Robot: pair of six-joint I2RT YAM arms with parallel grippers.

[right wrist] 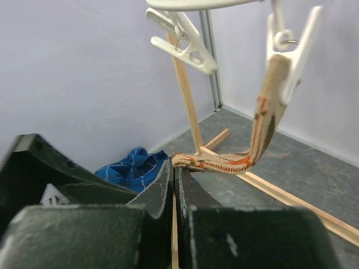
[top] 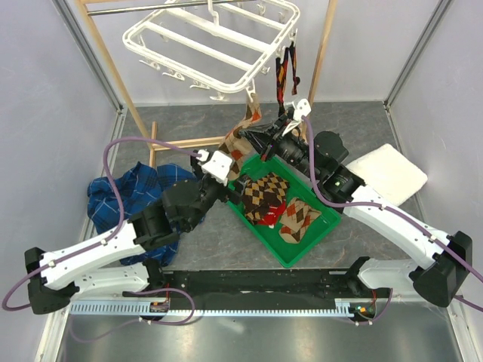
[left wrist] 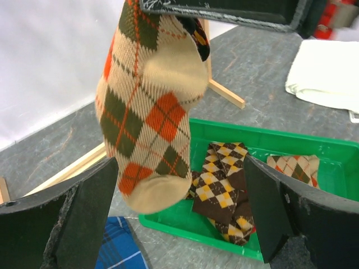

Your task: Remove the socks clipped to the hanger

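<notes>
Grey desk. Right claw clamps tan sock, tensioning it sideways, likely to pop it off hanger clip. Left claw spread wide under toe, probably to catch it over tray.

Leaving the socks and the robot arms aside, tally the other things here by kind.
Hanger: 1
Tray: 1
Blue cloth: 1
White cloth: 1
Wooden rack: 1
Total: 5

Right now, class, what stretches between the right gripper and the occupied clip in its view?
Tan argyle sock: right gripper pinches it, clip holds it; right wrist view.
</notes>
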